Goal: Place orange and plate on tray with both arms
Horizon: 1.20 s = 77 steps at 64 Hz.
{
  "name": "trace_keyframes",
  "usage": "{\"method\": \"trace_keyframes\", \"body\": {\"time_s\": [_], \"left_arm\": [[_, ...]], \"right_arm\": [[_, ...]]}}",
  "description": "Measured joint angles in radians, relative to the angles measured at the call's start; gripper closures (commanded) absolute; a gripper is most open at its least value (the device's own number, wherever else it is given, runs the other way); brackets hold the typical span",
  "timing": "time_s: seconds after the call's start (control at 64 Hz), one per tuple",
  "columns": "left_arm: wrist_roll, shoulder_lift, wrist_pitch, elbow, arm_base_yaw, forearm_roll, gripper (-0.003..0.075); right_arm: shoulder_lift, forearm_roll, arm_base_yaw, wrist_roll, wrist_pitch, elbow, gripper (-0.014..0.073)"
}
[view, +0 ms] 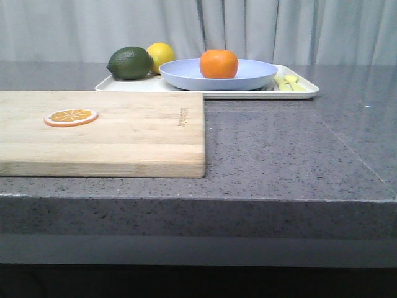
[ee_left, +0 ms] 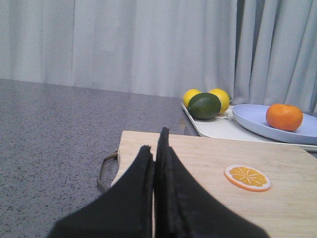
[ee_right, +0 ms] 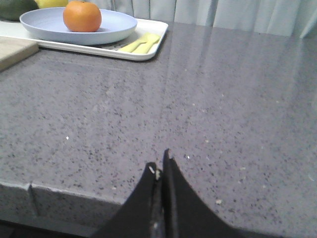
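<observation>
The orange sits in the pale lavender-blue plate, and the plate rests on the white tray at the back of the counter. All three also show in the left wrist view, the orange, the plate and the tray, and in the right wrist view, the orange, the plate and the tray. My left gripper is shut and empty above the wooden board, well short of the tray. My right gripper is shut and empty over the counter's front edge. Neither gripper shows in the front view.
A light wooden cutting board with a thin orange slice lies at the front left. A dark green avocado and a yellow lemon sit on the tray's left end, pale yellow cutlery on its right end. A curtain hangs behind.
</observation>
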Motion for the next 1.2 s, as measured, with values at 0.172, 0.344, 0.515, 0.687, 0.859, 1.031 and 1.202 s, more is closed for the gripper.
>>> {"method": "trace_keyframes", "body": {"time_s": [0.172, 0.344, 0.515, 0.687, 0.859, 1.031, 1.202], "left_arm": [[0.0, 0.0, 0.0, 0.0, 0.0, 0.0, 0.074], [0.0, 0.0, 0.0, 0.0, 0.0, 0.0, 0.074], [0.0, 0.0, 0.0, 0.0, 0.0, 0.0, 0.074], [0.0, 0.0, 0.0, 0.0, 0.0, 0.0, 0.074], [0.0, 0.0, 0.0, 0.0, 0.0, -0.001, 0.074], [0.0, 0.0, 0.0, 0.0, 0.0, -0.002, 0.074], [0.0, 0.0, 0.0, 0.0, 0.0, -0.002, 0.074]], "right_arm": [[-0.002, 0.002, -0.019, 0.0, -0.05, 0.012, 0.0659], [-0.002, 0.006, -0.019, -0.002, -0.112, 0.012, 0.0659], [-0.002, 0.008, -0.019, -0.002, -0.122, 0.012, 0.0659], [-0.002, -0.038, -0.019, 0.052, -0.126, 0.012, 0.0659], [-0.002, -0.238, -0.019, 0.318, -0.139, 0.012, 0.0659], [-0.002, -0.27, -0.019, 0.379, -0.141, 0.012, 0.0659], [-0.002, -0.277, -0.019, 0.388, -0.155, 0.012, 0.0659]]}}
